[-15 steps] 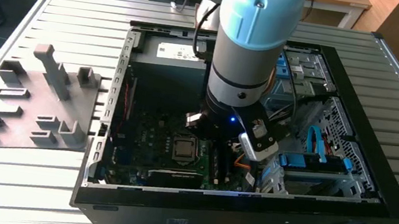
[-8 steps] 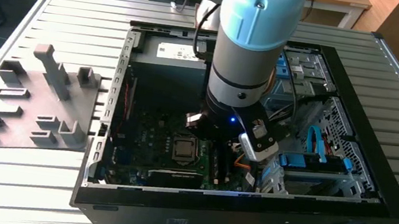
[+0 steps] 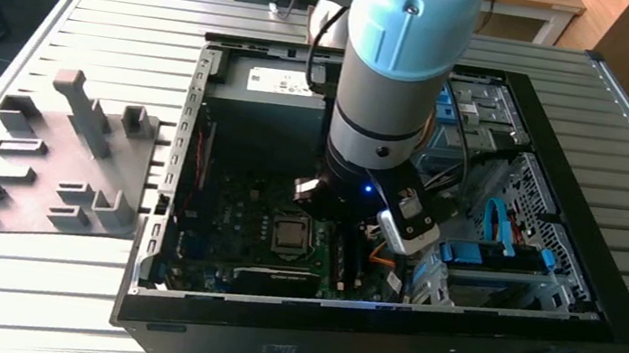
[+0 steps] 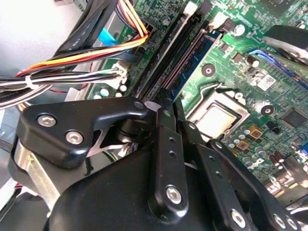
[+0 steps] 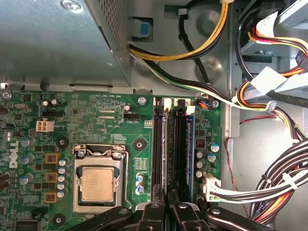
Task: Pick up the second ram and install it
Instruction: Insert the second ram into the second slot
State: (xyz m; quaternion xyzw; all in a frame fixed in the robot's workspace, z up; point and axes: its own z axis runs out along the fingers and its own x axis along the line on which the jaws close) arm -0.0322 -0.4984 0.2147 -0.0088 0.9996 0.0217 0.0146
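Right of centre in the first wrist view, the second ram [image 5: 189, 144] stood in a motherboard [image 5: 96, 120] slot near the gripper [image 5: 168, 207], jaws shut; light, stiff, fragile, best pinched by its long faces.

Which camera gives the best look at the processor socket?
The first wrist view: the socket sits square-on and unobstructed. The second wrist view shows it at a slant beside the end effector. In the exterior view it is small, beside the arm.
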